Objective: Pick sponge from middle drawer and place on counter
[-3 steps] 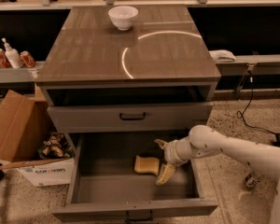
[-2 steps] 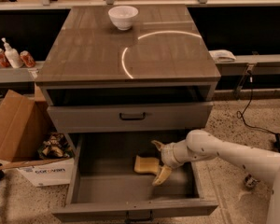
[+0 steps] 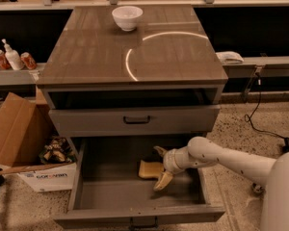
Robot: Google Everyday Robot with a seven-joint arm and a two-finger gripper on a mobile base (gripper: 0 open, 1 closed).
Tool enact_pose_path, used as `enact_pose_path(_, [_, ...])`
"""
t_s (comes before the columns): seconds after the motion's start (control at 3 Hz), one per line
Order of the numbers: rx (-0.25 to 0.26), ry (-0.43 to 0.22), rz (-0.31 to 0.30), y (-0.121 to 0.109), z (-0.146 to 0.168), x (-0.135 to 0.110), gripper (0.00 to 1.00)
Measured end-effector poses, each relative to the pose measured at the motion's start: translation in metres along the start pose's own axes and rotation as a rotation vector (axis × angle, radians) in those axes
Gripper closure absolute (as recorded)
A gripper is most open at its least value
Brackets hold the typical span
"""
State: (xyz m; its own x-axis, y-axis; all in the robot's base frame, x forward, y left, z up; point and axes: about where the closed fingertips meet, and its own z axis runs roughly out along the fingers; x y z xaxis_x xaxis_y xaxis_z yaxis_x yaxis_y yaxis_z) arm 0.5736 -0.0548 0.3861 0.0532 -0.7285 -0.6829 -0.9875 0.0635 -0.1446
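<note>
Since a second ago my fingers [image 3: 163,181] edged closer to the sponge [image 3: 148,169] in the drawer [image 3: 111,189], spread wide, empty; closing off-centre might pinch only its edge and lose it.

— A home kitchen?
— More a robotics lab: speckled floor [image 3: 241,121], loose cable [image 3: 254,107], cardboard box [image 3: 12,131] of clutter, one lone counter [image 3: 86,57], and a robot's end effector [image 3: 159,168], fingers spread, inside the middle drawer [image 3: 115,196].
</note>
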Motion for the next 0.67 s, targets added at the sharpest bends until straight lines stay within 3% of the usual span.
enact_pose_path(0.33, [-0.017,-0.004,0.013,-0.002,0.013,0.005,0.18])
enact_pose_path(0.67, [-0.042,-0.001,0.024,-0.003,0.025,0.009,0.42])
